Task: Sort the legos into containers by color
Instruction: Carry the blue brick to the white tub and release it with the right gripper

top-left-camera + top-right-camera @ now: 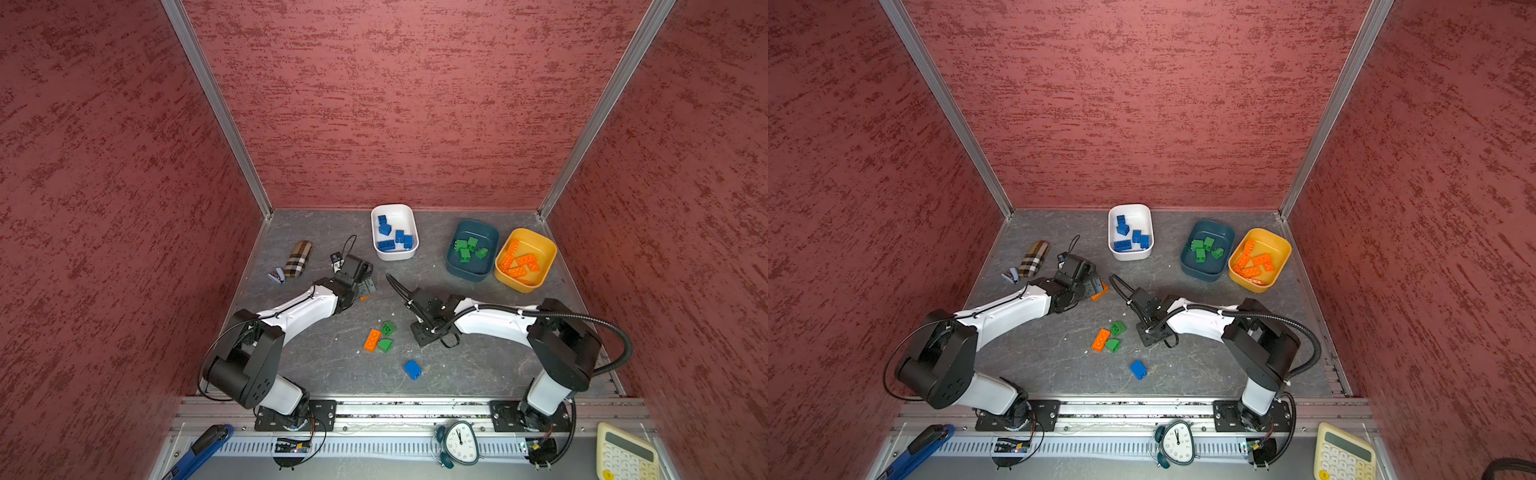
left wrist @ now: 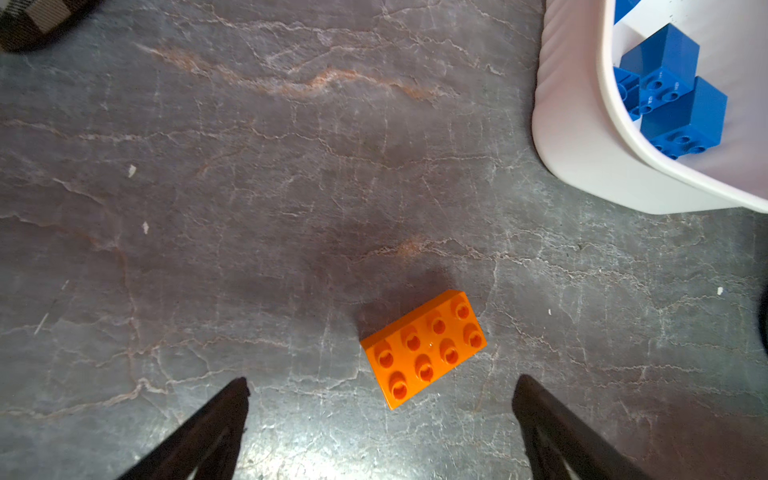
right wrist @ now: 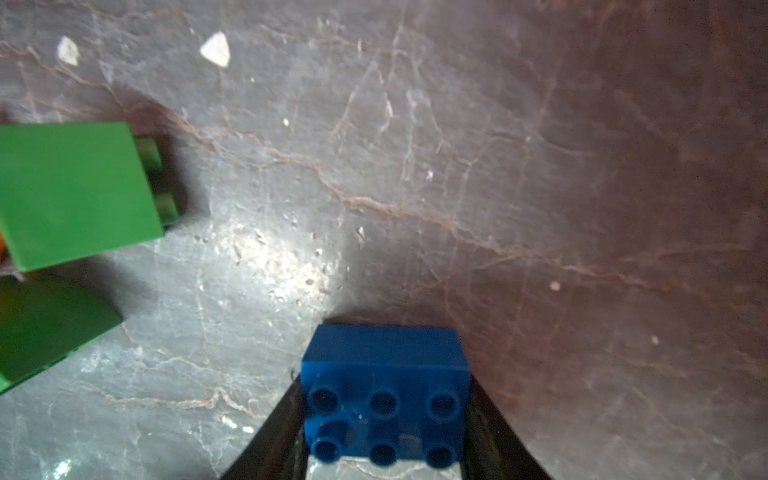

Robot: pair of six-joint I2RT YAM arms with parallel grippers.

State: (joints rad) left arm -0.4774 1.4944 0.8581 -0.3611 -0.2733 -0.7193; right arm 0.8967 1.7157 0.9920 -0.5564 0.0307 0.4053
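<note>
The white bowl (image 1: 395, 256), teal bowl (image 1: 465, 272) and yellow bowl (image 1: 540, 249), mid-frame, already held blue, green and orange legos (image 1: 386, 245). The right gripper (image 3: 384, 375) seemingly pinched a blue brick (image 3: 382, 353); the left gripper (image 2: 381, 379) gaped over an orange brick (image 2: 422, 349). Four loose bricks (image 1: 372, 340) lay unsorted on the counter (image 1: 316, 361), lower centre.

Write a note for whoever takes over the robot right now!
Left pincer: open, over an orange studded plastic brick on the table.
Right pincer: closed on a blue studded plastic brick.
Done: blue bricks in white plastic bowl, green bricks in dark teal plastic bowl, orange bricks in mustard yellow plastic bowl.
To do: those two, plus a loose orange brick, two green bricks and a blue brick.
</note>
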